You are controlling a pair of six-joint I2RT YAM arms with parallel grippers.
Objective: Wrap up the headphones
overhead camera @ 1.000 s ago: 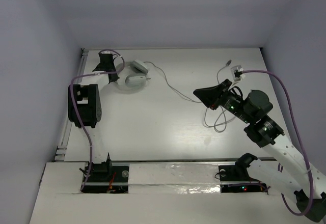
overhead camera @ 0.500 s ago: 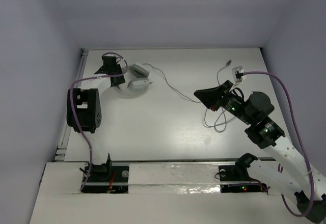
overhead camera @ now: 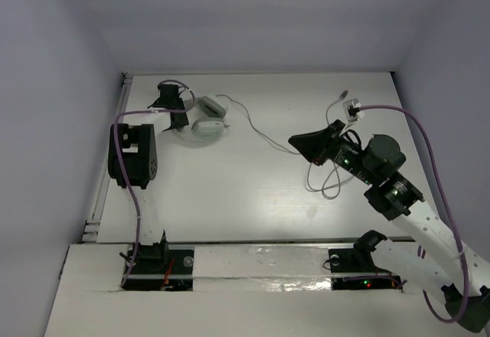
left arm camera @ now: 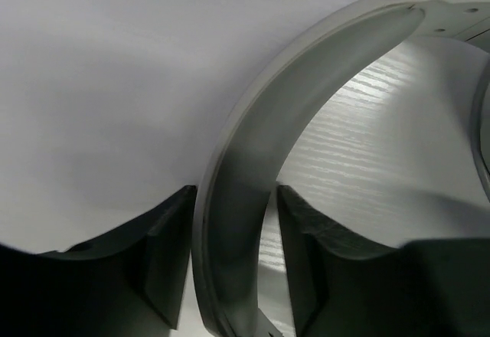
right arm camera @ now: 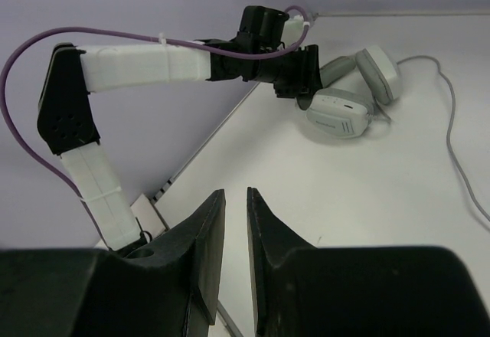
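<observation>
Upper left, left end effector (left arm camera: 235,199) straddles the headphones' (overhead camera: 207,128) headband, grip unclear, probably anchoring them. Right end effector (right arm camera: 235,222), barely apart, empty, waits for the cable (right arm camera: 449,122).

No readable text
The headphones (overhead camera: 207,127) and table (overhead camera: 245,195) show no lettering, number or brand mark clear enough to read.

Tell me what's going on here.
The left gripper straddles the headband of the headphones at the table's far left, jaws open around it, not clamped. The right gripper hovers near the loose cable on the right, jaws a narrow slit apart with nothing visible between them. The cable lies unwrapped.
</observation>
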